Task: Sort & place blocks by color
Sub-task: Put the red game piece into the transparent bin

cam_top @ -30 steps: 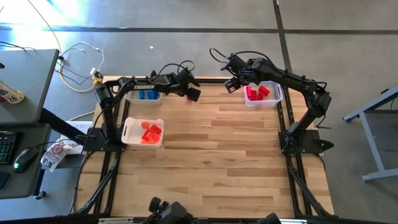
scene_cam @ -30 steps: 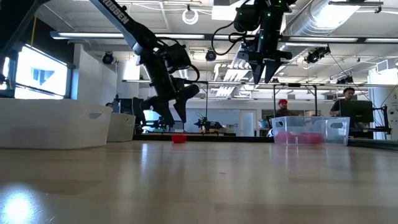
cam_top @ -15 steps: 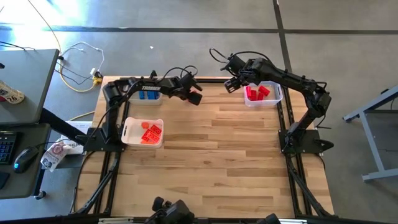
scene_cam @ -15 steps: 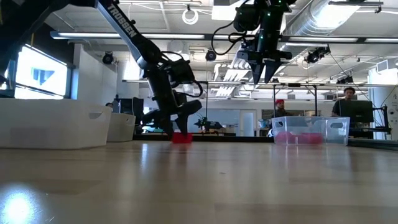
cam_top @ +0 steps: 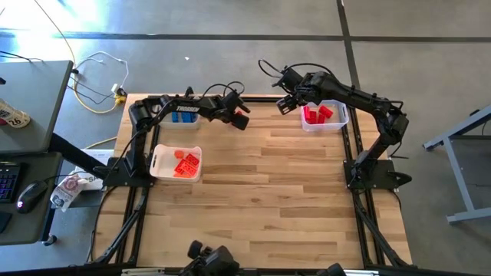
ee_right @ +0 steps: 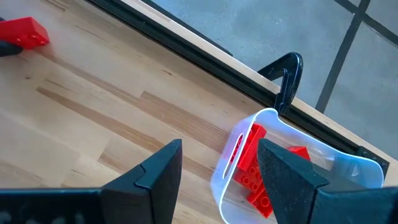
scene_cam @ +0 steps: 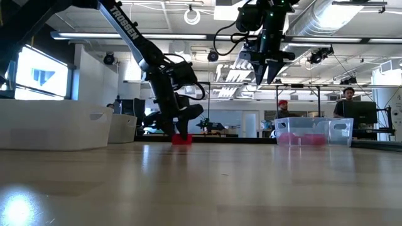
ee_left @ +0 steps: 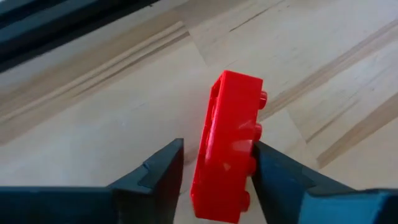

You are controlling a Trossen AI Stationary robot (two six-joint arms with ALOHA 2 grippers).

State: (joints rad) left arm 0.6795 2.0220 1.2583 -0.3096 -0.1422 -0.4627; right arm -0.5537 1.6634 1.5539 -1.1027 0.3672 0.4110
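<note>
Nearly sorted: orange blocks (cam_top: 185, 163), blue blocks (cam_top: 182, 116) and red blocks (cam_top: 317, 114) fill three separate bins. One red brick (ee_left: 229, 146) remains on the table's far edge, standing between the left gripper's (ee_left: 214, 171) parted fingers, grip apparently incomplete. Right gripper (cam_top: 288, 103) hovers half open, empty, beside the red bin (cam_top: 328, 126).

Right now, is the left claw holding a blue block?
No, the block between the left claw's fingers is red, standing on the wooden table.

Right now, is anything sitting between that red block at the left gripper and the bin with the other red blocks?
Nothing visible. The red block sits between the left gripper fingers at the table's far edge, and only bare wood separates it from the clear bin.
</note>
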